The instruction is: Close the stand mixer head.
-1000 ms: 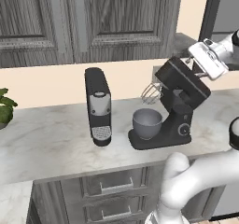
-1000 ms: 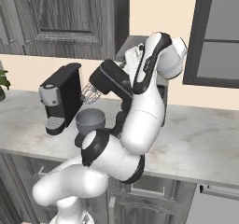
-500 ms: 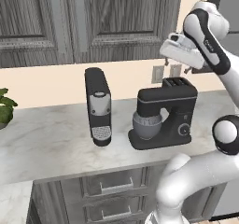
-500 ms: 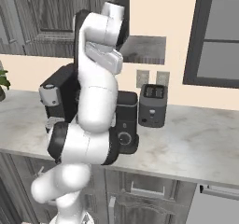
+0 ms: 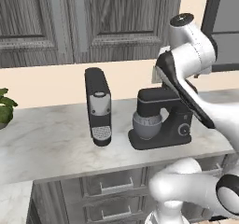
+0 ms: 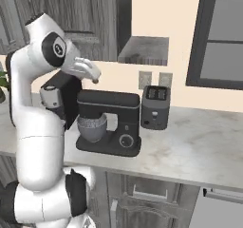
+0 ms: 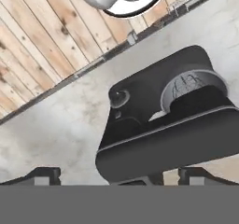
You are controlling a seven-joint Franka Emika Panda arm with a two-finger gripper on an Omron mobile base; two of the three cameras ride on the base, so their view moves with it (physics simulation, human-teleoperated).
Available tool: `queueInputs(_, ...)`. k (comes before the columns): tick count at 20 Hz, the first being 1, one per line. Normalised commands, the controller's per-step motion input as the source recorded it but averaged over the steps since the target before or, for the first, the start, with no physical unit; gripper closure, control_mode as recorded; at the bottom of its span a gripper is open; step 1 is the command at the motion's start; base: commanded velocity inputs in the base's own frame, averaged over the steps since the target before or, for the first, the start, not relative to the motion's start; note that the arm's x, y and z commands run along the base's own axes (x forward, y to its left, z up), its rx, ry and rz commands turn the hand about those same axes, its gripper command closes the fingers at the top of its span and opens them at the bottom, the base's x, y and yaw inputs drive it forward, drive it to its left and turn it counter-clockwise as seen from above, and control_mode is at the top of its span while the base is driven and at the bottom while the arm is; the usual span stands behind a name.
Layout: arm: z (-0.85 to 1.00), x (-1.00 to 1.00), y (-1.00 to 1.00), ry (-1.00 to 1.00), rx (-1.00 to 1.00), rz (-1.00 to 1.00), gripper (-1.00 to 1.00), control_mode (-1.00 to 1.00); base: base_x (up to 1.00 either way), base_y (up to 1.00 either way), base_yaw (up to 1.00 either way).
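The stand mixer head (image 5: 156, 97) is a dark charcoal oblong arm lying level over the grey mixing bowl (image 5: 147, 125). In the right base view the stand mixer head (image 6: 109, 101) is level as well. My gripper (image 6: 95, 79) hovers well above its hinge end without touching it. From above, the stand mixer head (image 7: 172, 143) crosses the hand view, with the silver whisk (image 7: 186, 84) down inside the bowl. My gripper (image 7: 120, 176) is open, with its fingertips (image 7: 44, 174) wide apart and nothing held.
A tall black coffee machine (image 5: 98, 106) stands left of the mixer on the marble counter (image 5: 46, 139). A dark toaster (image 6: 155, 107) sits to the mixer's right, under wall outlets (image 6: 152, 79). A plant (image 5: 4, 108) is at the far left. Wall cabinets (image 5: 70, 22) hang overhead.
A second ago the mixer head was tilted up with my gripper at it; it then came down level. My gripper has since lifted well off it.
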Motion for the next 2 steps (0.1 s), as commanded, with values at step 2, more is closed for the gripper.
queueInputs(2,-0.4,-1.0,0.0,-0.55,-0.32,0.0,-1.0,-1.0,0.0,0.0,0.0)
